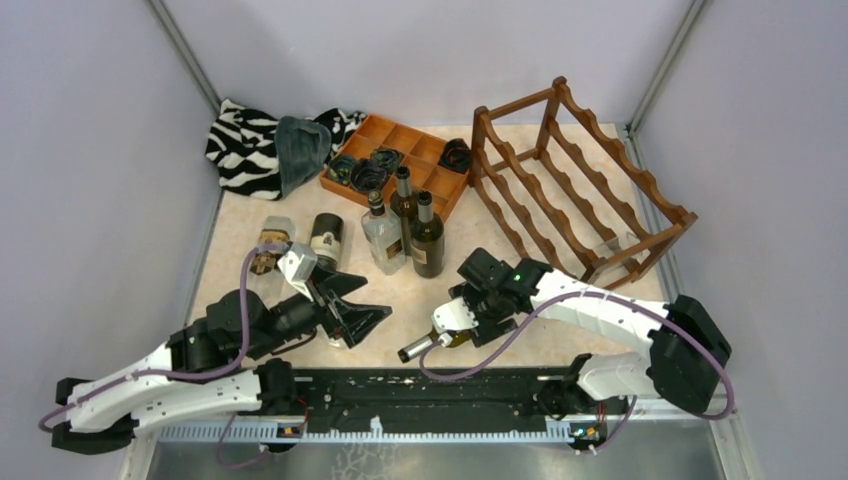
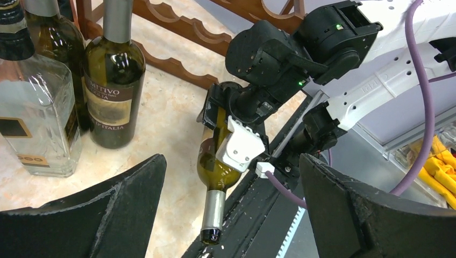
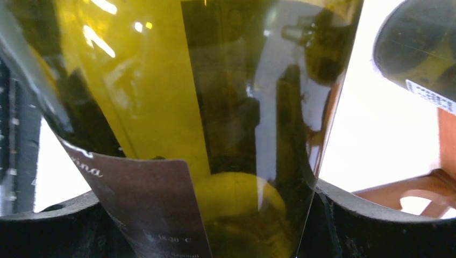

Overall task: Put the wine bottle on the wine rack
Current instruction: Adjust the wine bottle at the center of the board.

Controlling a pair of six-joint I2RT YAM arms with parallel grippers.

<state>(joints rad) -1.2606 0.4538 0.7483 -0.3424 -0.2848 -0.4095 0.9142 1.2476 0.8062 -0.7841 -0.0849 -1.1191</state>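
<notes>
Inside right claw (image 1: 468, 315): wine bottle (image 2: 211, 161), apparently clamped.

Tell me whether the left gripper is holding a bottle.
No, the left gripper is open and empty; the right gripper holds the wine bottle.

Looks bright and even from above, under soft overhead light. Leaves only short, faint shadows on the table (image 1: 400, 295) beside the standing bottles (image 1: 428, 245) and under the wine rack (image 1: 535, 180). Looks sharp at centre, bends straight wall lines slightly toward the corners. From the left wrist, renders the wine bottle (image 2: 212, 161) crisp, with small white highlights on the glass; softens toward the lower corners. From the right wrist, sits too close: blurs yellow-green glass across the frame, streaks glare at upper left, washes out to white at right.
</notes>
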